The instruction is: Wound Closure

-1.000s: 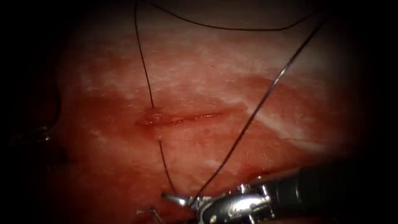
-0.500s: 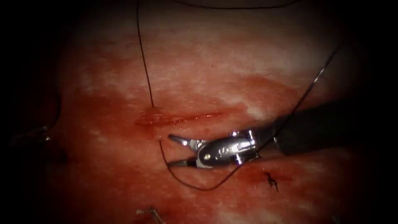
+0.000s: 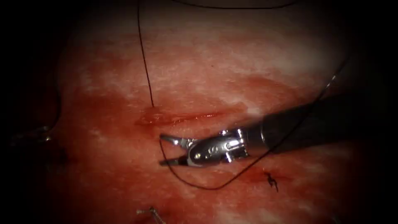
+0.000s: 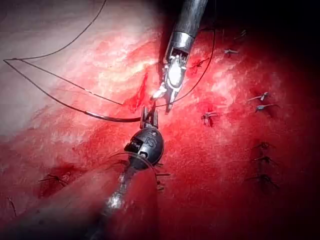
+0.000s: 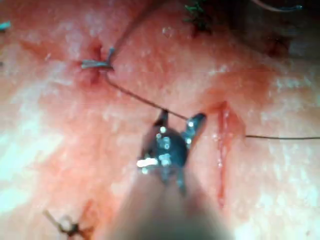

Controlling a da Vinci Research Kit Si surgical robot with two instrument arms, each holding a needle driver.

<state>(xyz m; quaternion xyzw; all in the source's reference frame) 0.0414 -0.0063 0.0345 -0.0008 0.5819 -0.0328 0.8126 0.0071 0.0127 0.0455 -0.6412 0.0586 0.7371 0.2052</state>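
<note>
The cut (image 3: pixel 182 118) lies crosswise in the middle of the tissue (image 3: pixel 215 62), a short slit that glistens wet, with red fluid (image 3: pixel 124 166) spread over the surface around it and toward the tissue's near edge. The thread (image 3: pixel 145 62) comes down from the far edge, enters the tissue just above the cut's left end, and comes out again just below it. From there it sags in a slack loop toward the near edge and climbs away to the right, crossing the right arm's shaft.

The right end effector (image 3: pixel 163 149) sits just below the cut with its 2 jaws spread wide, tips pointing left. The thread runs down between the tips right where it leaves the tissue. The jaws bracket it without pinching it, and they hold nothing. The right wrist view shows the same tool (image 5: pixel 178 120) with its jaws parted, the thread passing across them and the cut beside it.

In the left wrist view the left end effector (image 4: pixel 149 116) has its jaws pressed together on the end of a dark, thicker, curved piece that looks like the needle (image 4: pixel 112 119). The needle lies free above the surface, not in the tissue, with thread trailing from its other end. The right tool's open jaws (image 4: pixel 162 101) are near it.

A knotted stitch with cut ends (image 3: pixel 271 180) sits right of the loop, and another (image 3: pixel 151 213) is at the near edge.
</note>
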